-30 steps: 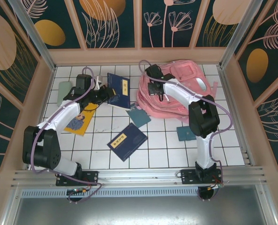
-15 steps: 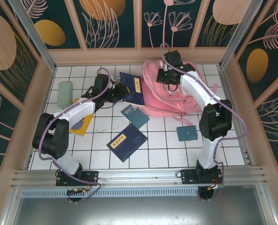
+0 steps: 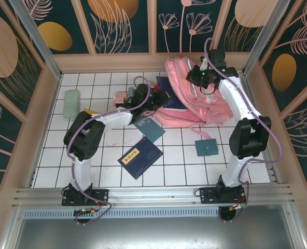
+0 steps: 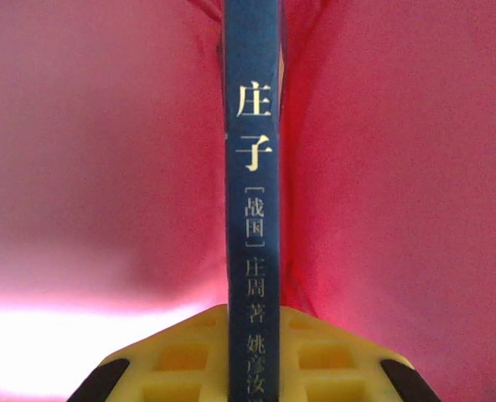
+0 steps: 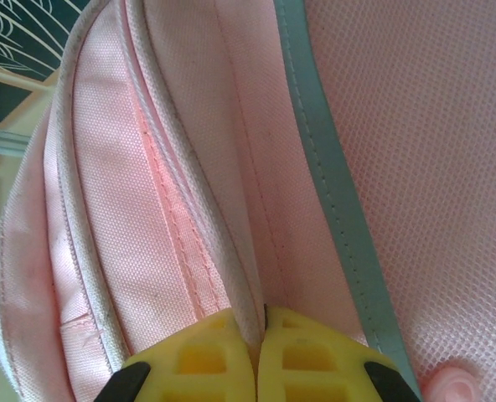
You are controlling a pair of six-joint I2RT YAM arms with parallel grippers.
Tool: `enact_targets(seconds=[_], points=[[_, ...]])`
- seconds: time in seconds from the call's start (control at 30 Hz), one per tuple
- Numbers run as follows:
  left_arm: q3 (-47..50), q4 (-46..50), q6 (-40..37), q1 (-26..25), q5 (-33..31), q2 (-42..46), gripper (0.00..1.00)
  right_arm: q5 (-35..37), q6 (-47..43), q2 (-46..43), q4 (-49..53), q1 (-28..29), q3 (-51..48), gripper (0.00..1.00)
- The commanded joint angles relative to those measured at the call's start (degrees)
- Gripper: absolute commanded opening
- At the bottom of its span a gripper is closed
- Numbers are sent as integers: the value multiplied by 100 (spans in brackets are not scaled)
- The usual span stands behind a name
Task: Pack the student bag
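My left gripper [image 4: 256, 339] is clamped on a slim dark blue paperback book [image 4: 252, 167], spine facing the wrist camera, with pink fabric on both sides of it. My right gripper [image 5: 260, 331] is pinched shut on a seamed edge of the large soft pink fabric backpack [image 3: 210, 106], which lies at the back of the white tiled table [image 3: 184, 166], right of centre.

White tiled table [image 3: 184, 166], student bag [image 3: 215, 106], navy book [image 3: 140, 156], teal notebook [image 3: 149, 129], teal pad [image 3: 206, 147], green case [image 3: 70, 104]
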State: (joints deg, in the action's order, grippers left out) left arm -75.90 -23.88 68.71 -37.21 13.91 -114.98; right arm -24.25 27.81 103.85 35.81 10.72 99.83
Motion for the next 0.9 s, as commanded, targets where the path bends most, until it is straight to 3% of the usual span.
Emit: enact_targets(seconds=[0.0,0.2,0.47,0.8,0.87], points=[[-594,-710,426,-273,-332,-474,0,-572,374,-418,-617,-58,35,0],[-1456,-815,590,-679,-633,-1287,0,-960,678,-423,-815,-161,19,0],[-2650,-155,701,-1053,-921,-2230,0,-1138,883,-403,-909,-201,58,0],[-3989,681,481,-1139,-975,-3066,0,-1152,912,-418,-919,-227,-24,0],[-4207,839,351,-1139,-943,-3144,14,-1147,910,-444,-918,-252,-64,0]])
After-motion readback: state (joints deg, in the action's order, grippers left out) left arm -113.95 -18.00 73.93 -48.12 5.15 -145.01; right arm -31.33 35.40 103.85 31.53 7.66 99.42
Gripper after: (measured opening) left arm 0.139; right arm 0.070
